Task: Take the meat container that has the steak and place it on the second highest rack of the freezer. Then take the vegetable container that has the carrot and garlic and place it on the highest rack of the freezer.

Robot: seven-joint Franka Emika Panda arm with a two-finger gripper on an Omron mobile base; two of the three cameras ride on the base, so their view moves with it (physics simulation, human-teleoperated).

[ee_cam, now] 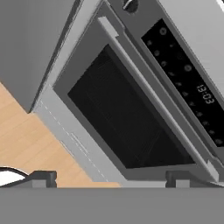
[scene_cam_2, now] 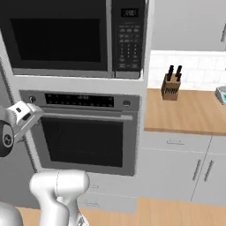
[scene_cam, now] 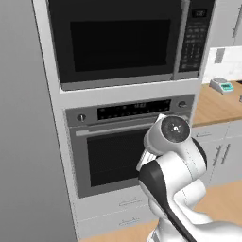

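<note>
My gripper (ee_cam: 110,178) is open, its two dark fingertips (ee_cam: 43,177) far apart with nothing between them. It points at the black window of the lower oven (ee_cam: 118,118). The arm is folded up in front of that oven (scene_cam: 118,156). A tall flat grey panel (scene_cam: 23,142) stands left of the ovens; it may be the freezer, but no handle shows on it. The steak, the carrot, the garlic, their containers and the racks are out of view.
A microwave (scene_cam: 113,42) sits above the oven, and white drawers (scene_cam: 113,208) below it. To the right, a wooden counter (scene_cam_2: 190,110) carries a knife block (scene_cam_2: 171,84) and a small scale (scene_cam: 221,85). White cabinets (scene_cam_2: 185,172) stand under it, on a wooden floor (ee_cam: 30,144).
</note>
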